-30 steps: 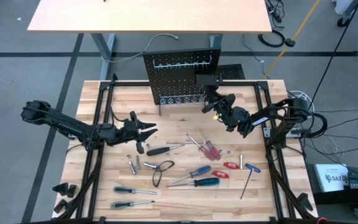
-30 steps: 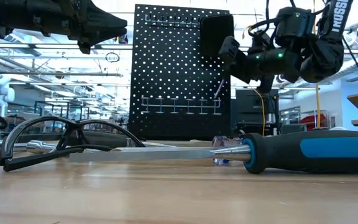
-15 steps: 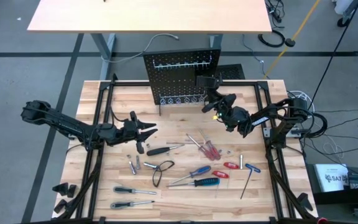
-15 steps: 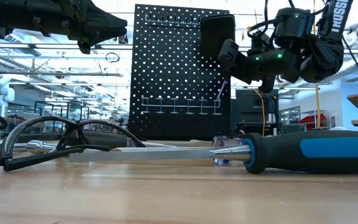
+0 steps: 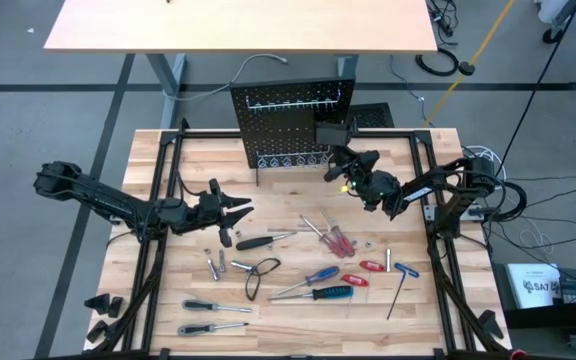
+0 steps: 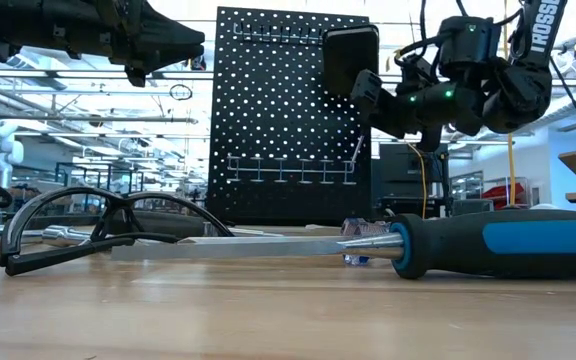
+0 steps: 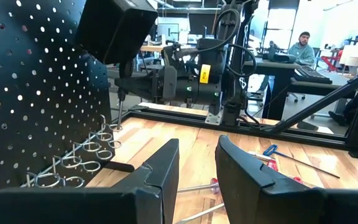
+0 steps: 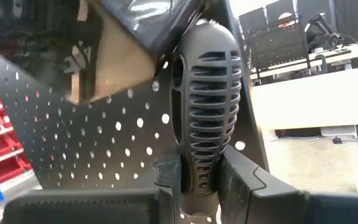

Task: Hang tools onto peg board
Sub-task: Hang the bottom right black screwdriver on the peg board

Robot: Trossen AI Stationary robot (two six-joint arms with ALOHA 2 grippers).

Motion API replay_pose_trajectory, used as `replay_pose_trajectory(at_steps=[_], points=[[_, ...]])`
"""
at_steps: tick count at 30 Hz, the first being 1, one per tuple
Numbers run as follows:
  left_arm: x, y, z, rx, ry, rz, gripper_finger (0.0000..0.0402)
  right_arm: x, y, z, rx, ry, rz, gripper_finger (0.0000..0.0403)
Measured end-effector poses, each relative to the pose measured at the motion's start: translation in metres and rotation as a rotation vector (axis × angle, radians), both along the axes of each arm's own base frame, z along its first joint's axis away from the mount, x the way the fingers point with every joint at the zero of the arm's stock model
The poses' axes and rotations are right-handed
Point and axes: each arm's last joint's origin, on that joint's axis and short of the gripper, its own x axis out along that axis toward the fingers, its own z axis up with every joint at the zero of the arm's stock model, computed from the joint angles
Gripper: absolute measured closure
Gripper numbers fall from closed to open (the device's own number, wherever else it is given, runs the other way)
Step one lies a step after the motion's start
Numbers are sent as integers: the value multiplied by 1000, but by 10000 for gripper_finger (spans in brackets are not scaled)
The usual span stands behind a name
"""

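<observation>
While the right arm was raised at the peg board:
Right jaws: clamped on a black-handled screwdriver, beside the board's bin.
Left jaws: apart, empty; tools beyond them on counter.

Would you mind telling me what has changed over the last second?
The right gripper, shut on a black-handled screwdriver, edged slightly closer to the peg board. The left gripper and the loose tools on the table stayed put.
</observation>
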Motion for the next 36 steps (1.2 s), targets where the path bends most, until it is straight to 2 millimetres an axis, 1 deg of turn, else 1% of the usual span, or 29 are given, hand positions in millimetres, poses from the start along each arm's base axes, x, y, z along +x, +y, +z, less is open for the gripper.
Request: replay_pose_trajectory(at_steps=[8,20,36], points=[[0,0,0,0,0,0,295,1,0,-5,10,67,3,347],[0,0,0,0,0,0,295,2,0,-10,-19,184,-7,347],[0,0,0,0,0,0,295,2,0,-11,-48,259,-15,347]])
